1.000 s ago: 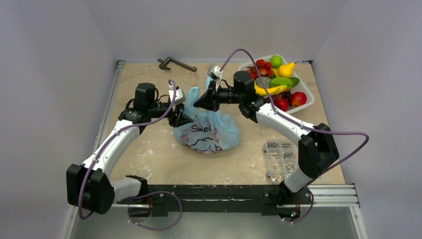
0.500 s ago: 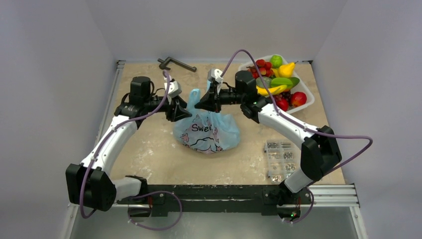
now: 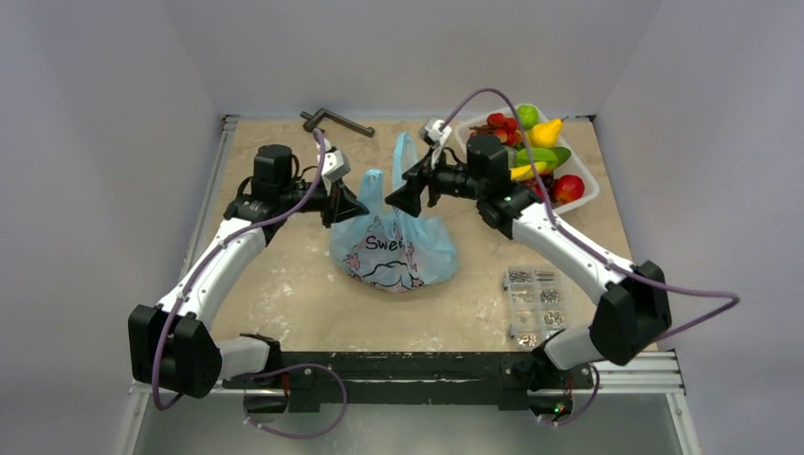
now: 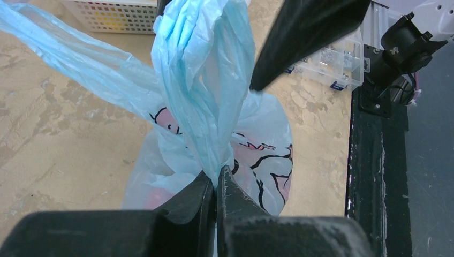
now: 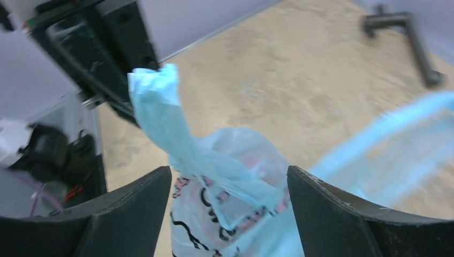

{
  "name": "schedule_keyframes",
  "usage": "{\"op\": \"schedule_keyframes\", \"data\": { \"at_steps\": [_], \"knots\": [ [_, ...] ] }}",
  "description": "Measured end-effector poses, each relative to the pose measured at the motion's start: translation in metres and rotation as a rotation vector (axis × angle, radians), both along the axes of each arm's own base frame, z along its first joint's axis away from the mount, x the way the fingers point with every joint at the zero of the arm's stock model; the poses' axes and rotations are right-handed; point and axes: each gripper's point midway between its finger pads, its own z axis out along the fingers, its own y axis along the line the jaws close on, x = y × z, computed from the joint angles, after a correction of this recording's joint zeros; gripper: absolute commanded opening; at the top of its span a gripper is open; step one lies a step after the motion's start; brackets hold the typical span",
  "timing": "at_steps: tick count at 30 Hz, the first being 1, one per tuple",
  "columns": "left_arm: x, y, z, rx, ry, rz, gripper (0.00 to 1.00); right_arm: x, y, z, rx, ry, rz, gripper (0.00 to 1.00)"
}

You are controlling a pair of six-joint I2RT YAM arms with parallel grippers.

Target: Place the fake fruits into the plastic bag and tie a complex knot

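Tabletop [image 3: 284, 275]: plastic bag [image 3: 398, 251] pinched (left pincer [image 4: 216, 181]).

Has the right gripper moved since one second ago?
Yes. The right gripper has shifted to the right, nearer the white tray at the table's far corner, and its jaws now stand open.

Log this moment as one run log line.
stage: tying | left gripper: shut on handle of plastic bag | right gripper: open, holding nothing | knot: none visible
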Motion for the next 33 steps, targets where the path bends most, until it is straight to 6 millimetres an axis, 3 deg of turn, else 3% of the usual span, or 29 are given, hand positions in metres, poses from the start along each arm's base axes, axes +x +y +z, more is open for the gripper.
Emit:
{"op": "schedule_keyframes", "data": {
  "at_steps": [2, 5, 7, 10, 16, 19, 22, 30, 33],
  "knots": [
    [-0.002, 0.001, -0.001, -0.001, 0.003, 0.004, 0.00, 0.009, -0.024, 0.010, -0.005, 0.028, -0.171, 0.98],
    [-0.002, 0.001, 0.001, -0.003, 0.005, 0.010, 0.00, 0.020, -0.055, 0.022, 0.002, 0.062, -0.377, 0.99],
    [-0.002, 0.001, 0.001, -0.003, 0.004, 0.010, 0.00, 0.026, -0.061, 0.020, -0.005, 0.098, -0.447, 0.99],
    [-0.002, 0.001, 0.001, -0.003, 0.005, 0.010, 0.00, 0.038, -0.063, -0.010, -0.050, 0.187, -0.514, 0.99],
    [-0.002, 0.001, 0.000, -0.002, 0.005, 0.009, 0.00, 0.053, -0.069, -0.092, -0.225, 0.369, -0.622, 0.99],
    [-0.002, 0.001, 0.001, -0.002, 0.005, 0.010, 0.00, 0.056, -0.069, -0.109, -0.258, 0.406, -0.642, 0.99],
    [-0.002, 0.001, 0.001, -0.003, 0.002, 0.010, 0.00, 0.058, -0.066, -0.109, -0.237, 0.421, -0.646, 0.99],
    [-0.001, 0.001, 0.002, -0.004, -0.003, 0.010, 0.00, 0.067, -0.047, -0.086, -0.109, 0.412, -0.615, 0.99],
    [-0.001, 0.001, 0.002, -0.004, -0.005, 0.010, 0.00, 0.073, -0.041, -0.089, -0.094, 0.425, -0.611, 0.99]
  ]
}}
